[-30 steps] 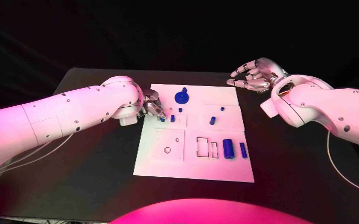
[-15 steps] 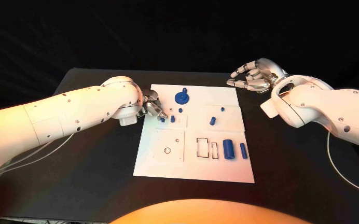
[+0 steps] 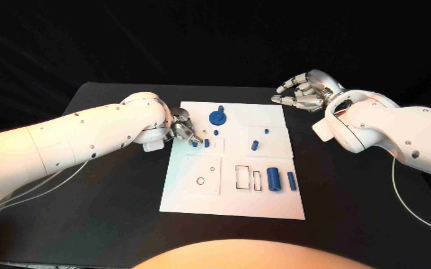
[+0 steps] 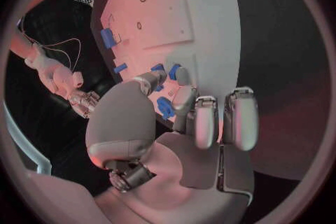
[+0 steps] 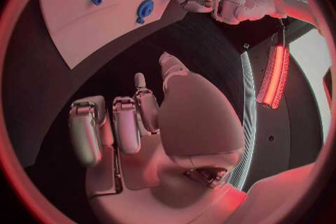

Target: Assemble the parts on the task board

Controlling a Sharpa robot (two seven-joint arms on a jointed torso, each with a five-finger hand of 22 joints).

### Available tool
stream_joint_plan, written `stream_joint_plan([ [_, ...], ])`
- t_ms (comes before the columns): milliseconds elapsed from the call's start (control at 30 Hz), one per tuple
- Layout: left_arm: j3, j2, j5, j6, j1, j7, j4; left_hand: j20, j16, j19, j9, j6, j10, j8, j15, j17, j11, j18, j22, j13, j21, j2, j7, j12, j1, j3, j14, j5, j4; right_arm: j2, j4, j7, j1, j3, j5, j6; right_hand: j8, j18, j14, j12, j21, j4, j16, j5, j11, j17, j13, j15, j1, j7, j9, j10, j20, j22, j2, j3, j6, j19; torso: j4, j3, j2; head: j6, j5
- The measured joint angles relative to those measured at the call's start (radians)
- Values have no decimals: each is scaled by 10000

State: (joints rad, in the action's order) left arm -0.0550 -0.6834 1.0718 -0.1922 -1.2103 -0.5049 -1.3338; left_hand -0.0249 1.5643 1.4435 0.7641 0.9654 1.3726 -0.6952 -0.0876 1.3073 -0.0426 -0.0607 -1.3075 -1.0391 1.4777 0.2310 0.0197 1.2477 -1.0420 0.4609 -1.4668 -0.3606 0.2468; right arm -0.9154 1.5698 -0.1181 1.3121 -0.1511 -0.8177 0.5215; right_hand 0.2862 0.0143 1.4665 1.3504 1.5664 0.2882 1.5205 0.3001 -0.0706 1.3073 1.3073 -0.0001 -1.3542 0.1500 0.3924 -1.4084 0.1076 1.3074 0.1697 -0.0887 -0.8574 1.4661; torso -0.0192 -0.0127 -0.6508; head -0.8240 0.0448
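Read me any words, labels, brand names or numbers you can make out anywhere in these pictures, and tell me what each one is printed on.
None can be read.
The task board carries only black outlines, a circle and rectangles, no lettering.
The blue parts, the left hand and the right hand show no legible marks.

White task board (image 3: 235, 194) (flat, mid-table) with scattered blue parts (image 3: 274, 179)
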Motion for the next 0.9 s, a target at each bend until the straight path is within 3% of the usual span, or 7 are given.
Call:
stream_joint_plan([
  [167,22,-39,-1,44,2,0,4,0,0,0,0,0,0,60,0,0,0,1,0,30,0,6,0,-73,-109,-433,0,629,433,1,-7,3,0,0,0,0,0,0,0,0,0,0,0,0,0,2,0,0,0,0,0,0,0,-1,0,0,0,0,-2,-4,1,21,2],
  [600,257,-256,-406,559,-10,157,-188,-94,-148,-472,73,-402,-905,148,8,0,178,0,134,1524,-499,-105,244,-1169,2,-1264,8,990,456,2,-23,9,0,0,0,0,0,0,0,0,0,0,0,0,0,7,8,0,0,32,0,0,0,7,0,0,32,0,5,-5,-5,62,-35],
  [667,304,-292,-575,717,-16,343,-235,-220,-615,-1229,79,-1147,-1955,282,255,0,405,-238,1172,2811,-1139,-308,487,-2067,-216,-1438,13,985,444,2,-26,11,0,0,0,0,0,0,0,0,0,0,0,0,0,7,7,0,0,32,0,0,0,7,0,0,32,0,5,-2,-6,76,-39],
  [733,342,-317,-764,892,-22,568,-278,-398,-875,-1661,0,-1883,-2865,419,496,2,671,-313,1765,3567,-1551,-402,785,-2536,-657,-1450,15,865,457,2,-29,13,0,0,0,0,0,0,0,0,0,0,0,0,0,7,7,0,0,32,0,0,0,7,0,0,32,0,5,0,-9,91,-48],
  [833,379,-352,-1102,1265,-33,1120,-335,-709,-1544,-2700,-175,-2845,-3987,400,878,-297,1067,-649,3152,3892,-2545,-370,1198,-2641,-1326,-1477,323,834,484,0,-38,16,0,0,0,2,0,0,0,0,0,0,0,0,10,6,7,0,17,32,-8,9,0,6,-17,0,32,0,7,0,-11,113,-59],
  [900,388,-358,-1295,1547,-35,1544,-357,-862,-1705,-2950,-389,-3546,-4602,402,1027,-577,1232,-641,3561,4077,-2878,-321,1385,-2666,-1982,-1430,526,835,437,-5,-45,22,0,0,1,5,0,0,0,-52,0,0,0,0,45,6,6,0,42,32,-8,45,0,6,-42,0,32,0,7,0,-11,117,-61],
])
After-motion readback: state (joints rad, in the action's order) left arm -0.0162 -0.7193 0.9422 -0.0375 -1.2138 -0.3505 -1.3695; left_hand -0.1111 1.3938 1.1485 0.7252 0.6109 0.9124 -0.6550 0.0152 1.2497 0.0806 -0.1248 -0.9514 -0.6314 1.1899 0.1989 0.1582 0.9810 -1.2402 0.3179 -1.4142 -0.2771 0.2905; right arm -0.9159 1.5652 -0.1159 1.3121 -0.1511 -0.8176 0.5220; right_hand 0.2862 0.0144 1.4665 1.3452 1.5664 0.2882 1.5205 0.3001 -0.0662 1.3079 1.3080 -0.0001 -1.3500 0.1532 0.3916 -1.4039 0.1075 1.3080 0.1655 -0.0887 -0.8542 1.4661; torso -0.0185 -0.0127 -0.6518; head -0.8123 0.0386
